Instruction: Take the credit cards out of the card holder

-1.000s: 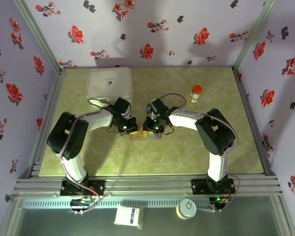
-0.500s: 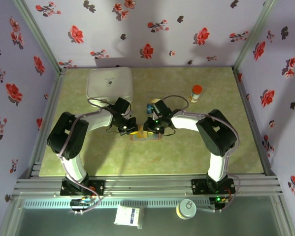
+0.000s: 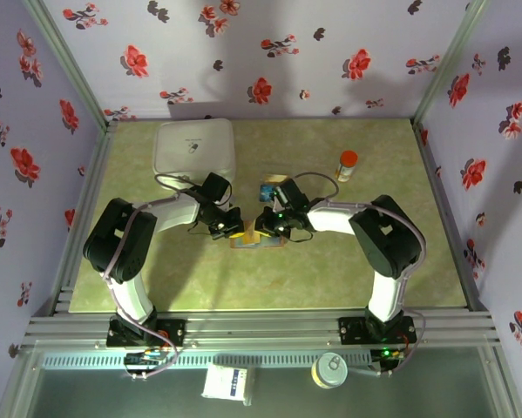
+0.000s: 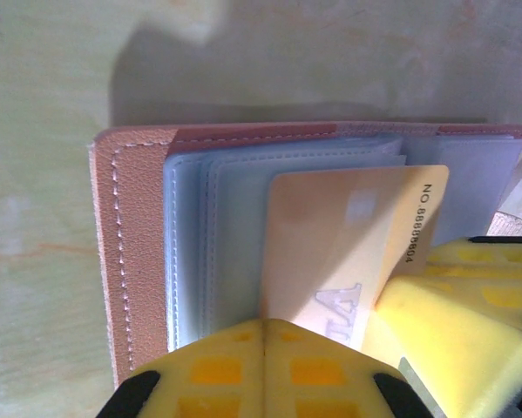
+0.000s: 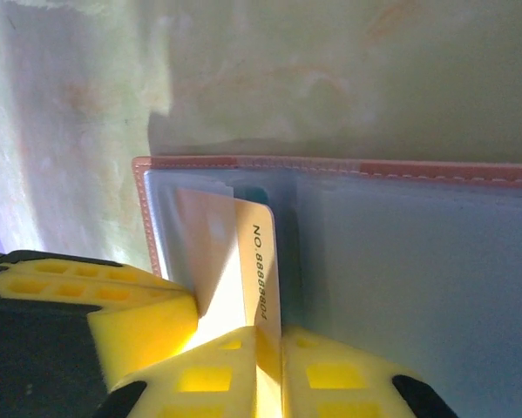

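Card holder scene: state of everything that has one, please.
card holder: open, flat on the table, inside up.
yellow card: sticking partly out of the holder, not yet clamped.
left gripper: shut over the card holder's inside.
right gripper: closing on the yellow card.
white box: closed.
orange-capped bottle: upright, capped.

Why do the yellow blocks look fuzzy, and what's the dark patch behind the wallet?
Left wrist view: the left gripper's fingers sit near the lens and blur; the dark patch is shadow on the table beyond the card holder. Right wrist view: right gripper's fingers blurred too, yellow card legible.
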